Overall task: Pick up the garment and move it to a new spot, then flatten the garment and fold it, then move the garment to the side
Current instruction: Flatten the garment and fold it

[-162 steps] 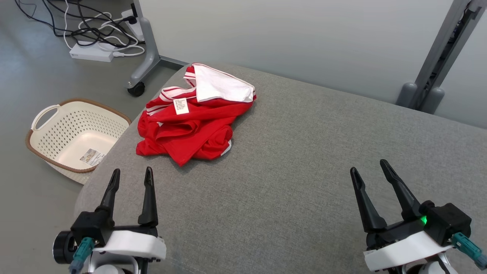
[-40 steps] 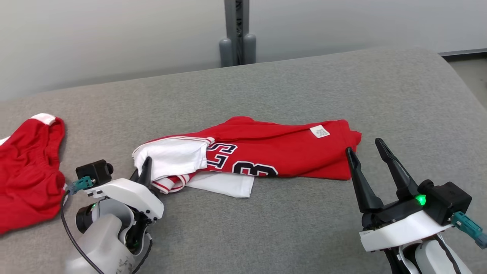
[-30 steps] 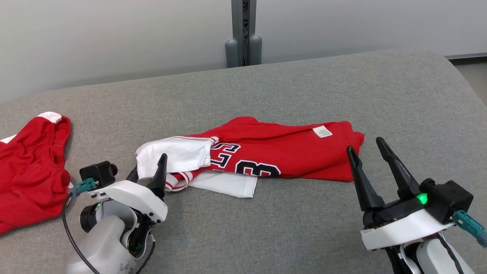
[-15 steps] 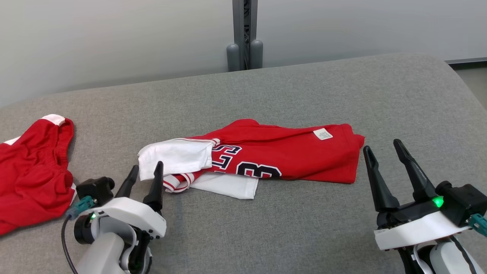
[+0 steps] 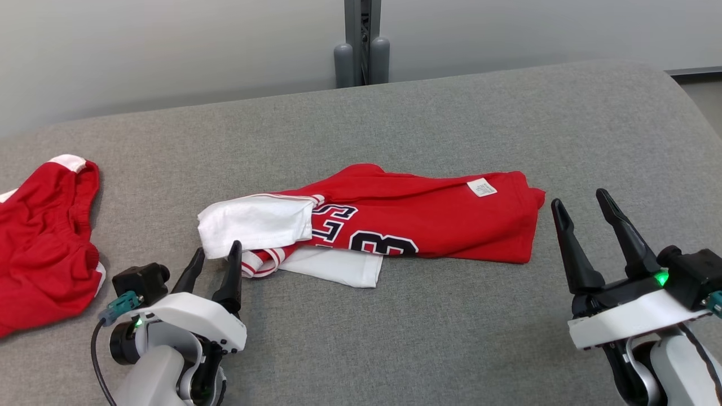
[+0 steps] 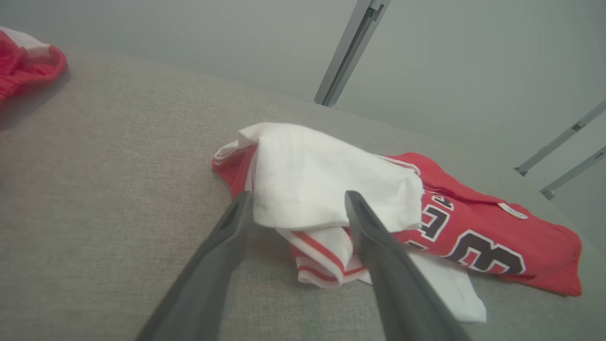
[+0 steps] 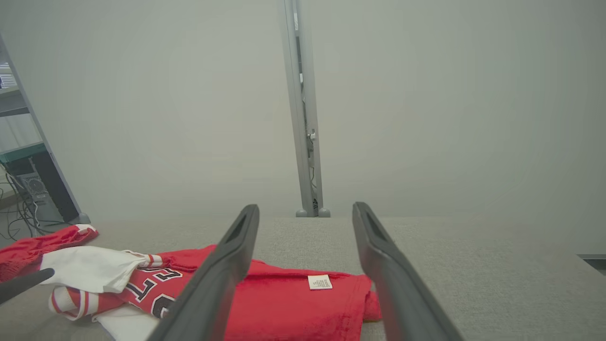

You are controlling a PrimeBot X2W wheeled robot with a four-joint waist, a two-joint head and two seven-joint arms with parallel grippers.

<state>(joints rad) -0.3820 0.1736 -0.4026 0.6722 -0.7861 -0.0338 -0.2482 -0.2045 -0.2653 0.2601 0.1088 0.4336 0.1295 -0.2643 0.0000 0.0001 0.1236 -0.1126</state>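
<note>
garment (image 5: pixel 434 223) released, left end effector (image 5: pixel 218 248) drawn back (fingers apart)

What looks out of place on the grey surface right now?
The red jersey lies crumpled, not flat: a white panel is flopped over its left end, and its care label faces up, suggesting it is partly inside out.

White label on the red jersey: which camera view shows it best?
The head view: the white label lies whole, seen from above, near the right end of the red jersey. The right wrist view shows it at a low angle, between the fingers of the right gripper. The left wrist view shows it small and far.
</note>
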